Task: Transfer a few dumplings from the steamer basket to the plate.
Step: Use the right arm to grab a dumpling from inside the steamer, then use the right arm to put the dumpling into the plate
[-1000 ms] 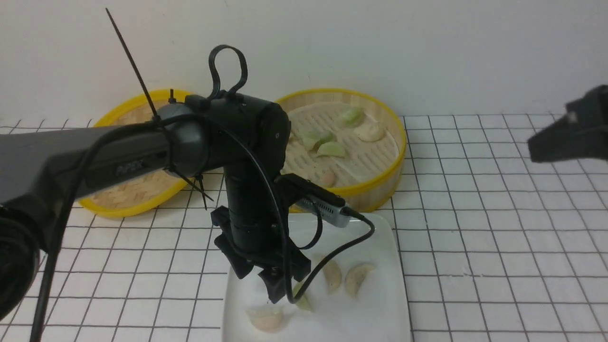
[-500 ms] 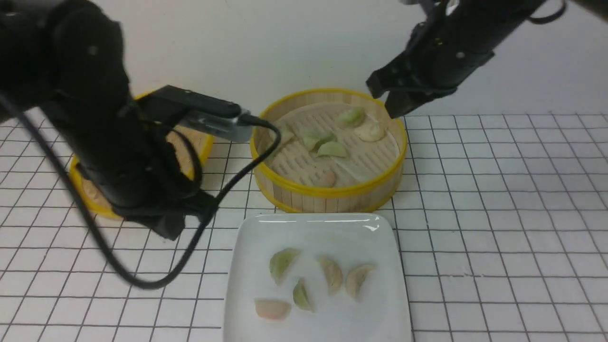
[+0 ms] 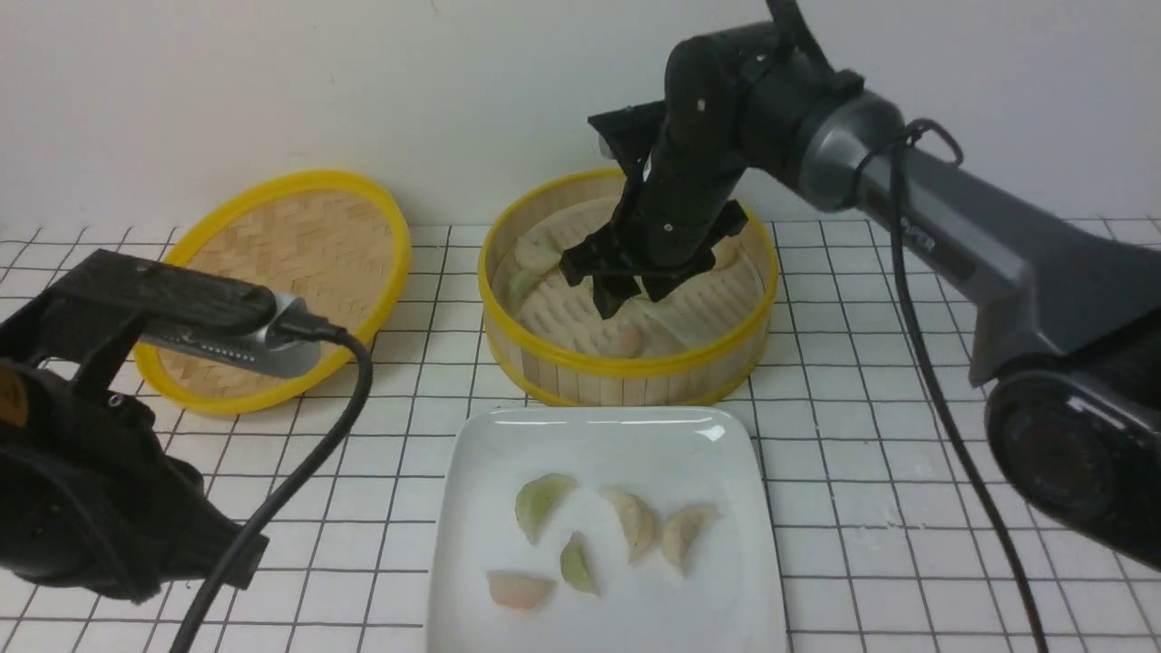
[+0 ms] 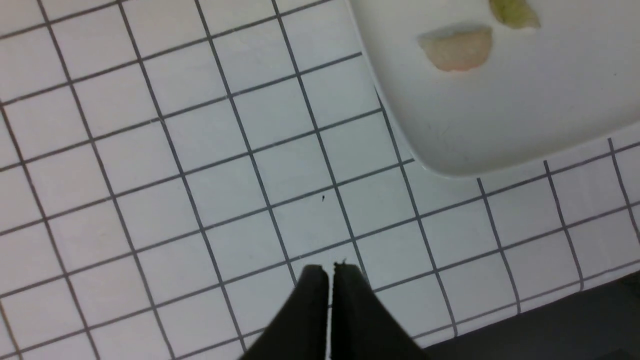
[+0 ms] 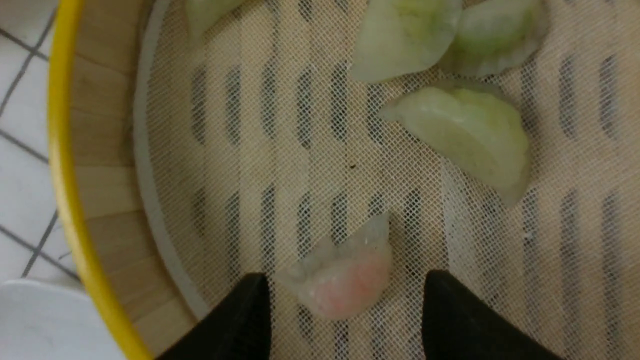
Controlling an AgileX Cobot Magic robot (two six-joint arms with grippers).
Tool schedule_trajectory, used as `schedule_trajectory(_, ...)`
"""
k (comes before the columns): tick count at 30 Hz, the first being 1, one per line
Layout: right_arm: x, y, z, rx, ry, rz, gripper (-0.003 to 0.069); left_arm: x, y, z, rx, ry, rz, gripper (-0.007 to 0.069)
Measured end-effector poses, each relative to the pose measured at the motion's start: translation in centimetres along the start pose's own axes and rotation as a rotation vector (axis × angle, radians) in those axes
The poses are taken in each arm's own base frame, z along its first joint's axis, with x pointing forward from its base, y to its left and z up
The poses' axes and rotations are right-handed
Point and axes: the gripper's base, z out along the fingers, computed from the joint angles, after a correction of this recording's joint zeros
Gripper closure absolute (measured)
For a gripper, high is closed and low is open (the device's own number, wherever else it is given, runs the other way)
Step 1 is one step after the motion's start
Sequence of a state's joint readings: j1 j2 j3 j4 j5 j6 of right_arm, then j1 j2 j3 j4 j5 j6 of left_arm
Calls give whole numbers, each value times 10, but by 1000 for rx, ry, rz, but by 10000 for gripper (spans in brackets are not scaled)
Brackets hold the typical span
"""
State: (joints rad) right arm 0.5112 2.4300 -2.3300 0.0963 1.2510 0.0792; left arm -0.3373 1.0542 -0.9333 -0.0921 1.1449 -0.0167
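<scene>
The right hand (image 5: 347, 281) stands wide open, straddling one pink dumpling (image 5: 344, 285).

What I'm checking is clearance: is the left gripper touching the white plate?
Apart. The left wrist view shows the shut left gripper over the grid surface, with bare tiles between its tips and the plate rim.

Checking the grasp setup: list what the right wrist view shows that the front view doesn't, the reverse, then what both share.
Right wrist only: the mesh liner on the steamer basket floor, and the right claw open, tips flanking the pink dumpling. Front only: the woven lid, the five dumplings on the plate, the left arm. Both: basket, pink dumpling, green dumplings, plate edge.
</scene>
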Motion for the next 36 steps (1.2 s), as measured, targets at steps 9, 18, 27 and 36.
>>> schedule_trajectory(9,8,-3,33,8,58,90,267,5,0,-8,3,-34,2,631)
schedule_trajectory(18,8,0,37,-33,58,113,361,5,0,-8,3,-34,2,631)
schedule_trajectory(27,1,8,-62,-53,-67,93,361,5,0,-8,0,-33,3,631)
schedule_trajectory(36,71,30,-88,-64,116,12,361,5,0,-8,-1,-38,3,631)
